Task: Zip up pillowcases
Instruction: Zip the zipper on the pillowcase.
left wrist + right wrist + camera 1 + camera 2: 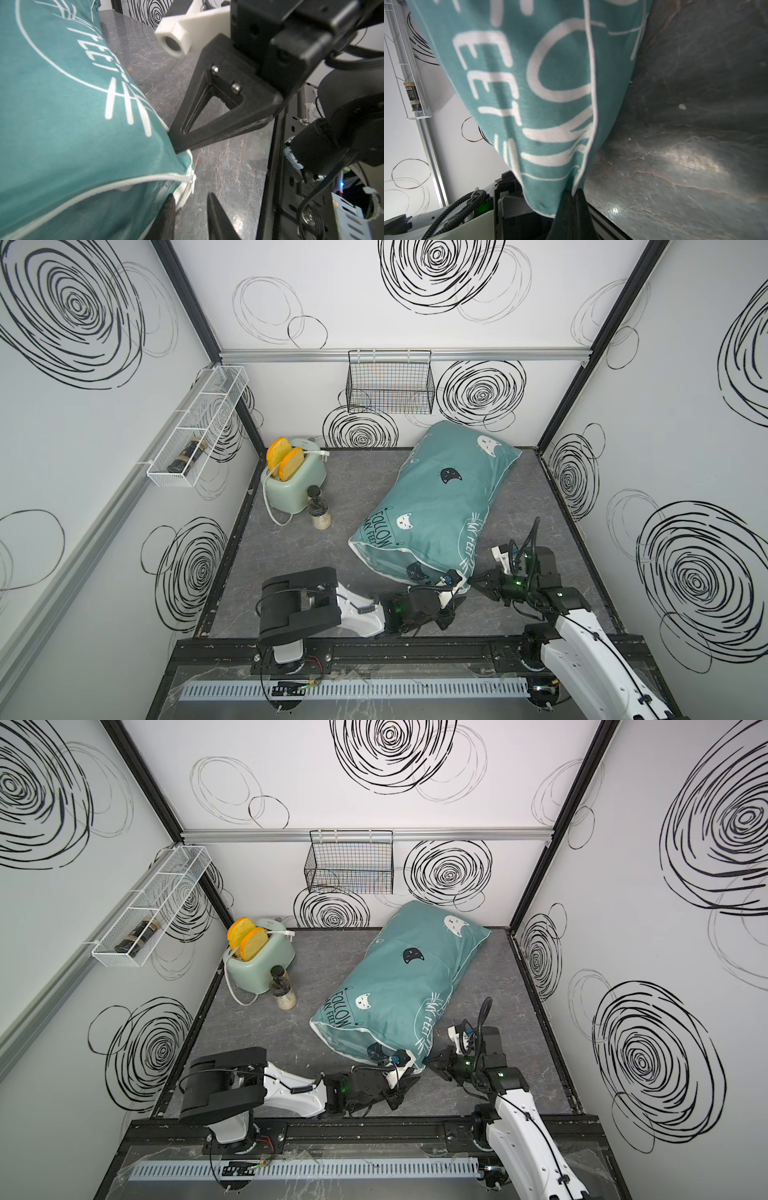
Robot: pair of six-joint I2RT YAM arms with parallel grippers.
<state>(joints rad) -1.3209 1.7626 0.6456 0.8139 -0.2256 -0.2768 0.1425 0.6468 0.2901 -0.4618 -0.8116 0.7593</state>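
Pillowcase [436, 506] lies diagonally on the bench [299, 572], right of centre, in both top views; I see both hands at its near corner.

Left wrist: left hand [191, 216] is narrowly parted, just beside the zipper [124, 184] end.

Right wrist: right hand [571, 207] is pinched tight on the corner fabric.

Grey marbled table [291, 572], mostly bare. Far left sits a toaster [293, 489], its cord [272, 517] looping down onto the surface. A jar [319, 510] stands just beside it on the near right. The pillow [440, 506] lies diagonally, far right to near middle.
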